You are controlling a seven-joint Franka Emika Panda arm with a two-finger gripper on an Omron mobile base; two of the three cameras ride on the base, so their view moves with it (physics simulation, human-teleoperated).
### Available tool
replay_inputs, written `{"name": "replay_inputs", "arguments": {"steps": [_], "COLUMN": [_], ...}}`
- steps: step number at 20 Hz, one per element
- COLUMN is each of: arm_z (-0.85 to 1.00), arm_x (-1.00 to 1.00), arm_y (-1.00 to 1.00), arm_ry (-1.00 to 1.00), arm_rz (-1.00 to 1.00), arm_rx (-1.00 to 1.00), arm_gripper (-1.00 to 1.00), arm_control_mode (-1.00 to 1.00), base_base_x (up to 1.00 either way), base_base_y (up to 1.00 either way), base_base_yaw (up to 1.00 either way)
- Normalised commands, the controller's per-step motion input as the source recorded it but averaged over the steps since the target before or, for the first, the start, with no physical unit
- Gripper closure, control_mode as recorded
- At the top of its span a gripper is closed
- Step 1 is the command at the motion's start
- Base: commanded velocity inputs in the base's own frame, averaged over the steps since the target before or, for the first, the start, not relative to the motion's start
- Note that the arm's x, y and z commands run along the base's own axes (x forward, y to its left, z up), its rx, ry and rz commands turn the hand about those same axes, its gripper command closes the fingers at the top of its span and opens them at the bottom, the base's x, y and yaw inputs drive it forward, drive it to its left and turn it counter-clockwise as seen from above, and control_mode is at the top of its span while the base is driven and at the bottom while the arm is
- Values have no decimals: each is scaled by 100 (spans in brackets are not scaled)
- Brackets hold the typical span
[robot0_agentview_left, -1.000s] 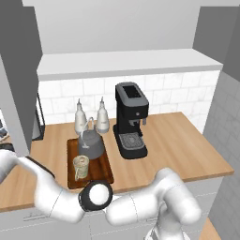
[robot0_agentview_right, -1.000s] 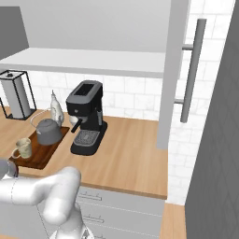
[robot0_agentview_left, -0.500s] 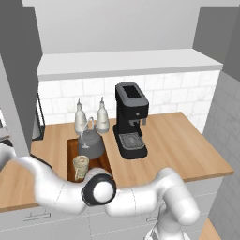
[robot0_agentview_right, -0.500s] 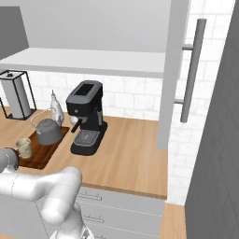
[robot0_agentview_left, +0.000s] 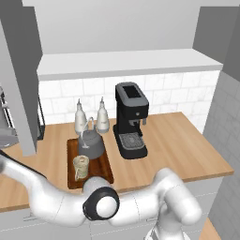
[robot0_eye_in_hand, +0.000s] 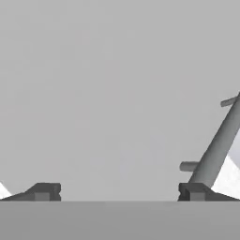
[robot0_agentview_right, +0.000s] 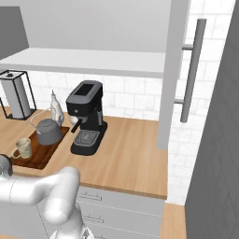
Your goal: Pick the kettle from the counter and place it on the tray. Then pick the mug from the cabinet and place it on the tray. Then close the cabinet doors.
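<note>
Table: kettle (robot0_agentview_left: 91,146) and mug (robot0_agentview_left: 80,166) sit on the tray (robot0_agentview_left: 100,171).
Pincer (robot0_eye_in_hand: 119,192): spread wide, empty, facing the door (robot0_eye_in_hand: 108,89).
Tip: push flat beside the bar handle (robot0_eye_in_hand: 218,144).

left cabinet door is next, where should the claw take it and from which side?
Judging from the hand view, take the bar handle on the door: a slim rod on two standoffs, with a gap behind for a finger. Come at the door's face, open claw straddling the rod crosswise. The panel itself is flat, offering nothing to pinch.
</note>
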Motion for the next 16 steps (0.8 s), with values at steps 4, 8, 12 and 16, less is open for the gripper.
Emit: {"name": "replay_inputs", "arguments": {"steps": [4, 8, 12, 16], "arm_z": [4, 14, 26, 34], "arm_x": [0, 0, 3, 10], "arm_y": [-62, -77, -77, -78], "arm_ry": [36, 40, 45, 52], "arm_rz": [1, 1, 6, 7], "arm_rx": [-1, -2, -6, -10], "arm_gripper": [-100, -100, -100, -100], "arm_control_mode": [-100, -100, -100, -100], "base_base_x": [0, 0, 0, 0], "base_base_y": [0, 0, 0, 0], "base_base_yaw": [0, 0, 0, 0]}}
